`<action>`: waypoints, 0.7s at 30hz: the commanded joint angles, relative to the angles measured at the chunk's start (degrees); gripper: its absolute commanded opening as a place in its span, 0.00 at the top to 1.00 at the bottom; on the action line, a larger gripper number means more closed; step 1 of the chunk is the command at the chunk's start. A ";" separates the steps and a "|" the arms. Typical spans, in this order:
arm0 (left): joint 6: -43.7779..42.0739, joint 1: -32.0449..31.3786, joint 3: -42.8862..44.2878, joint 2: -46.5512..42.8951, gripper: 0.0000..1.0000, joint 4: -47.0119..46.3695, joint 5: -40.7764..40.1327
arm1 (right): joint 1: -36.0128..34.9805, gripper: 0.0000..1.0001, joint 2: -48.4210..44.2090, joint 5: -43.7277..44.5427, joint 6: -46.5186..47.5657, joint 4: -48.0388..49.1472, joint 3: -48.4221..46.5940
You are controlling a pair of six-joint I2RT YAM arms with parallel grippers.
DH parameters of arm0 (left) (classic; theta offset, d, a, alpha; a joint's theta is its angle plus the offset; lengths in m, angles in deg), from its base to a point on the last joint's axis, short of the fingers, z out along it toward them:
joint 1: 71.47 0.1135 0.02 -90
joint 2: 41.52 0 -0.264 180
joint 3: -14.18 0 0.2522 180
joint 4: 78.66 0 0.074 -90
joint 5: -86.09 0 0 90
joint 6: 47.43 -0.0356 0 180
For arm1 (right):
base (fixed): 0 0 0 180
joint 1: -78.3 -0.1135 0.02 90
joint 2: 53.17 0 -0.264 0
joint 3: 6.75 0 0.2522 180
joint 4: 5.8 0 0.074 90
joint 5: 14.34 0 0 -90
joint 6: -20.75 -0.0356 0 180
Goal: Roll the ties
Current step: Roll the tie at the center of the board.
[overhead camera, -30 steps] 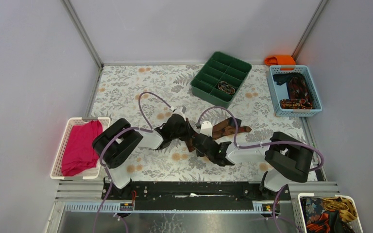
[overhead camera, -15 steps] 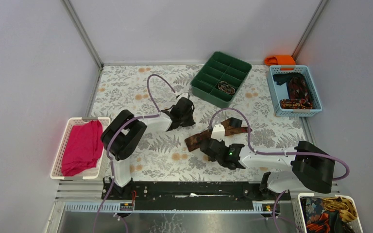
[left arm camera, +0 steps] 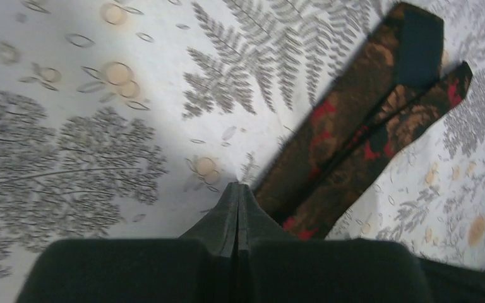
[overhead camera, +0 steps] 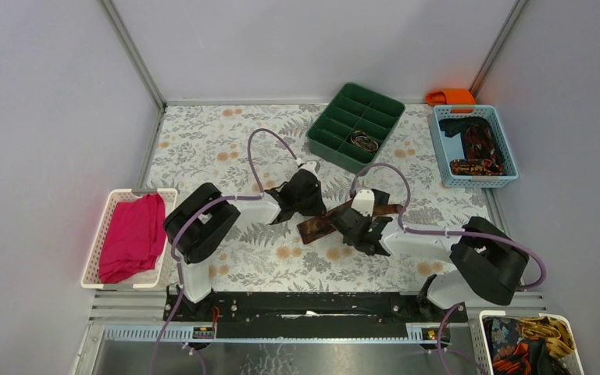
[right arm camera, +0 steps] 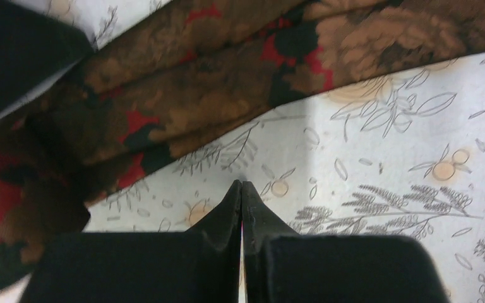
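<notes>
A dark brown tie (overhead camera: 336, 219) with red and tan flowers lies folded double, flat on the leaf-patterned table, its two ends pointing right. My left gripper (overhead camera: 316, 206) is shut and empty, its tips on the cloth-covered table just left of the tie. In the left wrist view the gripper (left arm camera: 237, 187) has the tie (left arm camera: 353, 132) running up to the right. My right gripper (overhead camera: 351, 226) is shut and empty at the tie's near edge. In the right wrist view the gripper (right arm camera: 241, 184) sits just below the tie (right arm camera: 227, 95).
A green divided tray (overhead camera: 336, 156) holding rubber bands (overhead camera: 365, 141) stands behind. A blue basket (overhead camera: 440, 148) with rolled ties and an orange cloth (overhead camera: 451, 96) are at back right. A white basket (overhead camera: 98, 234) with magenta cloth (overhead camera: 129, 234) is at the left. Another white basket (overhead camera: 523, 315) holds ties at front right.
Both grippers left the tie, the left going back and the right toward me. Both have since come back to its edges. The tie now lies flatter, folded double.
</notes>
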 commanded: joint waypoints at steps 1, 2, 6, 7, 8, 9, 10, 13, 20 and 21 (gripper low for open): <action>-0.68 -2.42 -3.69 3.11 1.00 4.17 2.57 | 4.55 1.00 2.09 -1.83 3.99 1.74 -0.95; -0.41 -2.93 -3.99 3.37 1.00 3.88 2.76 | 5.11 1.00 2.40 -2.02 4.79 2.11 -1.42; 0.32 -4.48 -4.76 4.59 1.00 3.62 3.03 | 6.54 1.00 4.45 -2.93 7.44 3.85 -3.35; 0.41 -4.73 -4.94 4.87 1.00 3.62 3.03 | 6.78 1.00 4.95 -3.05 7.89 4.11 -3.87; 0.46 -4.90 -5.11 5.08 1.00 3.59 2.93 | 6.87 1.00 5.51 -3.09 8.32 4.22 -4.34; 0.40 -4.93 -5.20 5.38 1.00 3.73 2.77 | 7.00 1.00 6.00 -3.09 8.67 4.29 -4.85; 0.38 -4.93 -5.17 5.64 1.00 4.04 2.49 | 7.06 1.00 6.42 -3.01 9.13 4.46 -5.22; -0.09 -4.96 -4.47 6.18 1.00 5.10 1.63 | 7.23 1.00 6.59 -3.02 10.08 4.58 -6.03; 0.62 -1.37 0.33 5.16 1.00 9.32 -6.91 | 7.19 1.00 0.70 -3.22 11.92 2.86 -5.21; 0.86 -0.02 1.17 4.65 1.00 10.27 -7.51 | 7.24 1.00 -1.02 -3.12 12.21 2.38 -4.93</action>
